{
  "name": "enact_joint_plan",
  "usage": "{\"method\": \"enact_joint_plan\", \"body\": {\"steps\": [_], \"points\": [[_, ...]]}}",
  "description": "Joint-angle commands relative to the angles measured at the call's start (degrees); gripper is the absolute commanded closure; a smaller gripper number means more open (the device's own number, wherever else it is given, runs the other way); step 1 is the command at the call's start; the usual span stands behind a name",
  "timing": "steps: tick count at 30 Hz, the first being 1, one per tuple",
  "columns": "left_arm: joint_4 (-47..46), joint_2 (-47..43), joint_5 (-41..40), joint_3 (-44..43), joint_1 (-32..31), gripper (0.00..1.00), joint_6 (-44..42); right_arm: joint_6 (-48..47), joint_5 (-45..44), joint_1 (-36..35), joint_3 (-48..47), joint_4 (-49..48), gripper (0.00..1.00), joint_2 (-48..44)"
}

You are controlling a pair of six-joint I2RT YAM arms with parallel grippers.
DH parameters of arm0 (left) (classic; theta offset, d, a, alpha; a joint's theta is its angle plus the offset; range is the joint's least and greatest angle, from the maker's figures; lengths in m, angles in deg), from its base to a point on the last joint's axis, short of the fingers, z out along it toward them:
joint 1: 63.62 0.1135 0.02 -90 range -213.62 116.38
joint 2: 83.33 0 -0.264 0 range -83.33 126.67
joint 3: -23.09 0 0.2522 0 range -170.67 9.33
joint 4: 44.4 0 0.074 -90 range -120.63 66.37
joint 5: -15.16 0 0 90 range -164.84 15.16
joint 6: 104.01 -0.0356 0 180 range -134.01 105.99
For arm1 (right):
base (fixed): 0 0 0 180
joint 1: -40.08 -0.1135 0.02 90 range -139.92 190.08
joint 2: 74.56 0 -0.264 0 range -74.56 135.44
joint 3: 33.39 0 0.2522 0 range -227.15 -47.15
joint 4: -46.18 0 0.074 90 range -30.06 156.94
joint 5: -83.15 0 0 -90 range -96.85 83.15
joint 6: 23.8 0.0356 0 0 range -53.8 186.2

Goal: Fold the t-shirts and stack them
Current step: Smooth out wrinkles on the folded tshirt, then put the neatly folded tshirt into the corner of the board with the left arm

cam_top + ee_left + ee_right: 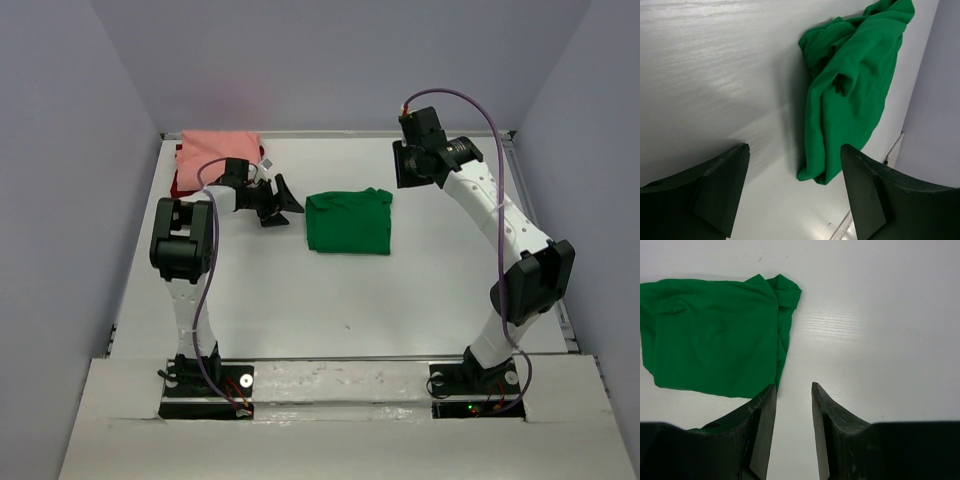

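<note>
A bright green t-shirt [348,222] lies folded in a rough rectangle near the middle of the table. In the left wrist view the green t-shirt [850,90] is rumpled along its folded edge. A salmon pink t-shirt [220,148] sits folded at the back left, on top of a dark red one [182,186]. My left gripper [283,205] hangs just left of the green shirt, open wide [795,155] and holding nothing. My right gripper [404,168] hovers off the shirt's back right corner, open [794,386] with only bare table between its fingers. The green t-shirt [715,335] lies to its left.
The white table [300,300] has a raised rim along its back and right sides [530,200]. Grey walls enclose the workspace on three sides. Both arm bases stand at the near edge.
</note>
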Motion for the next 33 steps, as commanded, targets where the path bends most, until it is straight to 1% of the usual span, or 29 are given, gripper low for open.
{"method": "enact_joint_plan", "body": {"steps": [1, 7, 13, 15, 17, 24, 26, 27, 29, 30, 31, 33], "points": [[0.3, 0.0, -0.3, 1.7, -2.0, 0.16, -0.9, 0.6, 0.9, -0.3, -0.6, -2.5, 0.6, -3.2], [0.1, 3.2, -0.6, 1.4, -5.5, 0.16, 0.1, 0.9, 1.7, -0.3, -1.3, -3.1, 0.6, -2.7], [-2.9, 4.3, -2.0, 1.9, -9.0, 0.16, 3.0, 0.8, 1.3, -0.3, -0.6, -3.4, 0.6, -3.0], [-3.8, 5.1, -2.6, 1.5, -9.6, 0.16, 4.7, 0.8, 1.2, -0.3, -0.6, -3.3, 0.6, -3.4], [-6.7, 7.0, -2.5, 0.5, -10.4, 0.16, 6.1, 0.7, 1.2, -0.3, -0.7, -3.3, 0.6, -4.1], [-8.8, 11.3, -3.5, -2.8, -11.8, 0.17, 9.3, 0.2, 1.1, -0.3, -1.1, -2.9, 0.6, -6.1], [-9.4, 11.8, -3.5, -3.1, -11.9, 0.23, 10.1, 0.0, 0.7, -0.3, -1.0, -2.8, 0.6, -6.2], [-10.0, 11.8, -3.3, -2.9, -12.0, 0.33, 10.3, 0.0, 0.5, -0.3, -1.0, -2.6, 0.6, -6.2], [-10.4, 11.7, -3.4, -2.8, -12.2, 0.47, 10.8, 0.2, 0.3, -0.3, -0.7, -2.5, 0.6, -6.2], [-10.5, 11.6, -3.4, -2.6, -12.2, 0.56, 11.0, 0.2, 0.6, -0.3, -0.6, -2.5, 0.6, -6.2], [-10.6, 11.5, -3.4, -2.5, -12.2, 0.73, 11.0, 0.3, 0.9, -0.3, -0.6, -2.4, 0.6, -6.1], [-10.5, 11.6, -3.5, -2.5, -12.1, 0.84, 10.9, 0.6, 0.8, -0.3, -0.5, -2.4, 0.6, -6.1]]}}
